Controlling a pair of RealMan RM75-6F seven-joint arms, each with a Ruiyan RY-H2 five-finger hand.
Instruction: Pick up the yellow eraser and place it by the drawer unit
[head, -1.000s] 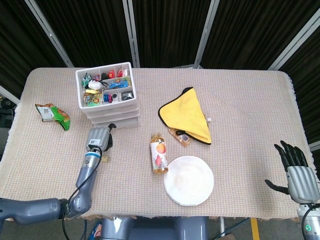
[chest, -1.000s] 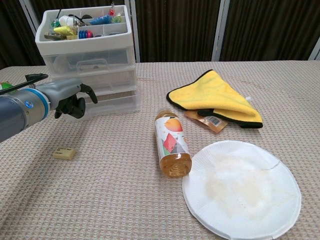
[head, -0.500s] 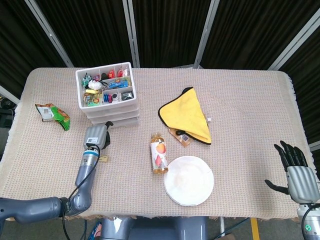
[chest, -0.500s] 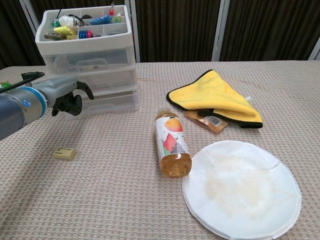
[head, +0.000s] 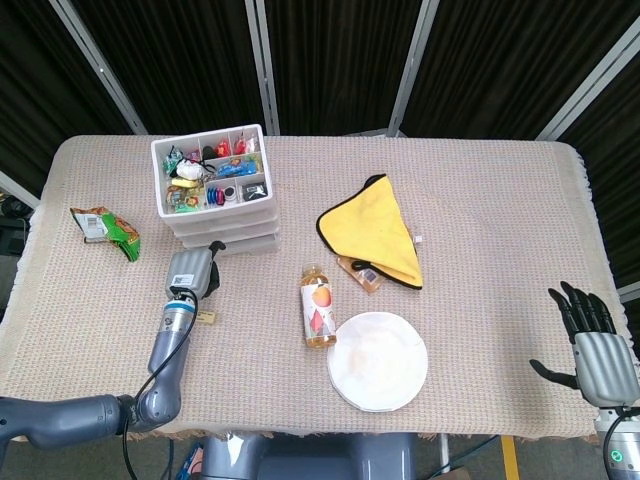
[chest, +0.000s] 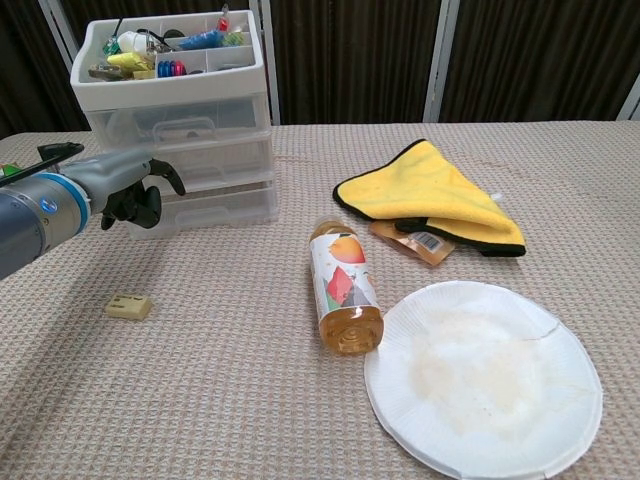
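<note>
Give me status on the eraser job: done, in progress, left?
Done: nothing visible; the yellow eraser lies on the table, out in front of the drawer unit. In progress: the left hand is in the air beyond it, holding nothing, fingers curled. The right hand idles at the table's edge. Left: grasp, lift, and place it by the unit.

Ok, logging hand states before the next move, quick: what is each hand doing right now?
Left hand: holds nothing, fingers curled in; yellow eraser lies on the table.
Right hand: open, holds nothing.
</note>
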